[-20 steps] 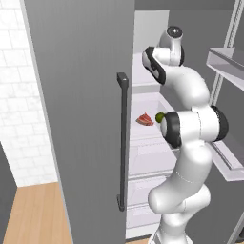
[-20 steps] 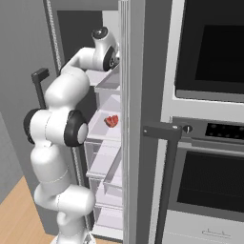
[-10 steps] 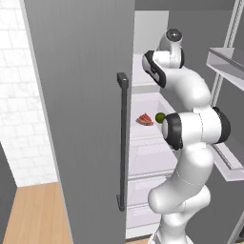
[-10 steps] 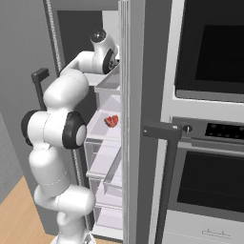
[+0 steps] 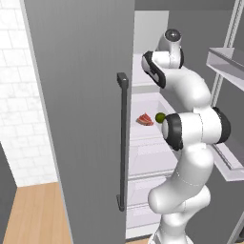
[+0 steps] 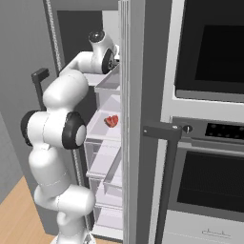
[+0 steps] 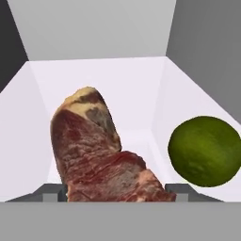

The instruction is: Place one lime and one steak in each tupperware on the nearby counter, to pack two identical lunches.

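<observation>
jaws hard to read: in the hand view the two dark finger tips (image 7: 52, 192) sit either side of the steak's near end, close against it, but whether they actually pinch the meat can't be told. steak (image 7: 99, 153), dark red-brown w/ a pale fatty top, rises up the middle of that view from between the tips. lime (image 7: 205, 150) lies just right of it, apart from it, both on the white floor of a fridge shelf w/ white walls left, right and back.

from the left base view the arm (image 5: 190, 138) reaches up and into the open fridge (image 5: 147, 143), its hand at an upper shelf, past the grey door (image 5: 81, 109) w/ its long dark handle (image 5: 123, 143). one shelf lower, a second steak (image 5: 145, 119), red-pink, lies beside a second lime (image 5: 160, 117), partly hidden behind the arm's elbow.

right base view shows the same red-pink steak (image 6: 111, 121) on that mid shelf, w/ the hand higher up behind the door edge. wall oven (image 6: 209, 119) stands right of the fridge, the right fridge door's bar handle (image 6: 164, 157) sticking out front.
</observation>
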